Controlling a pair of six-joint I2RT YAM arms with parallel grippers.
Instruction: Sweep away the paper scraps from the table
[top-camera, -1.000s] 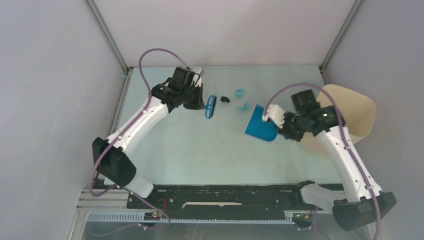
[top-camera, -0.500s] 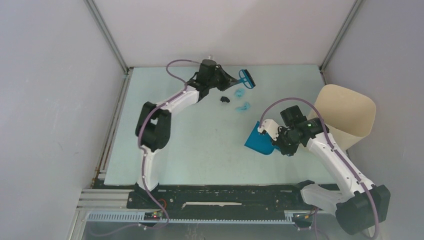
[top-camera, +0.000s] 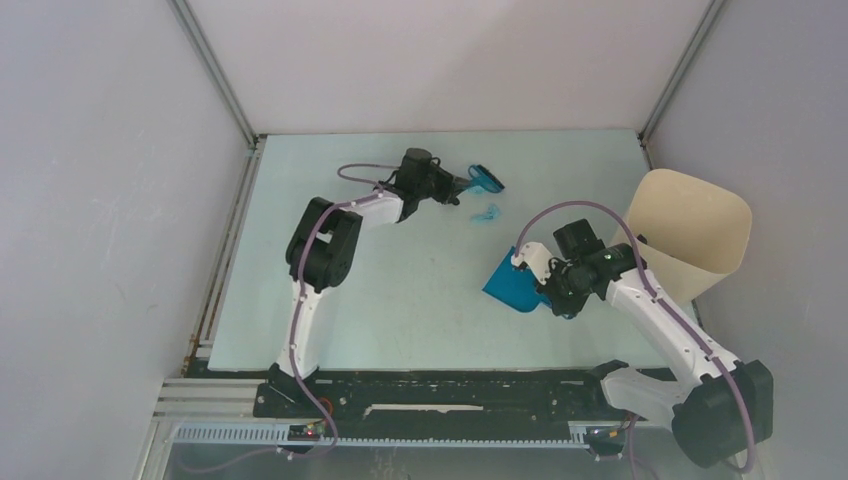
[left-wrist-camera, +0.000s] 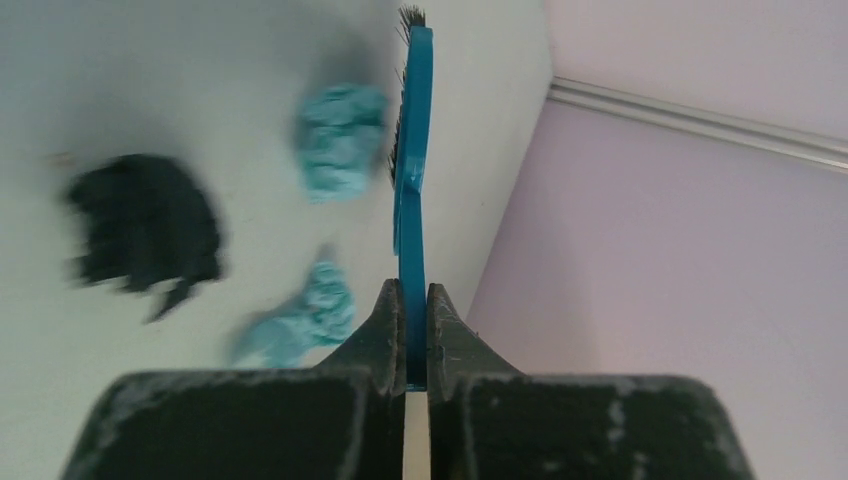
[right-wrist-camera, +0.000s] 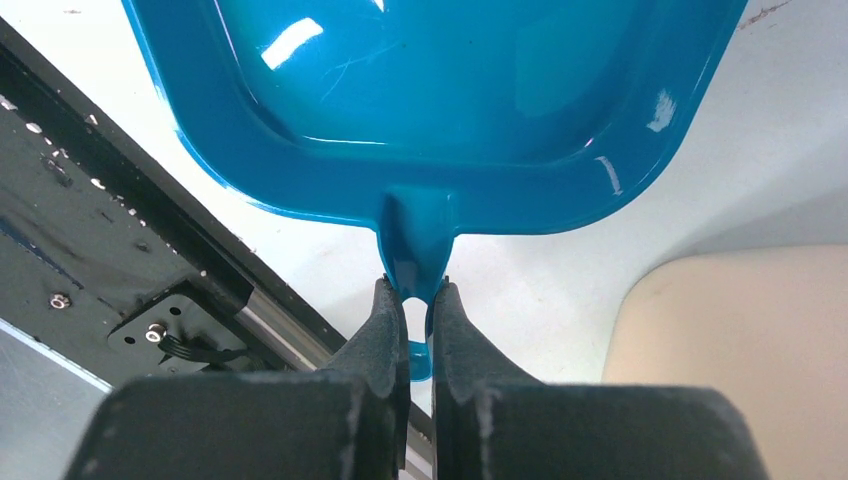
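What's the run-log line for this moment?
left gripper: shut on brush | right gripper: shut on dustpan | paper scraps: three on table beside brush bristles | dustpan: no scraps seen inside

Blue brush (top-camera: 487, 178) sits upper middle of frame. Blue dustpan (top-camera: 510, 283) is center-right, handle toward the right. Tall beige bin (top-camera: 695, 225) at right edge, open top.

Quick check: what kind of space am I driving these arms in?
Probably a lab robot test cell: plain grey panel walls on aluminium frame posts, a mint-green table, and a black mounting rail at its near edge.
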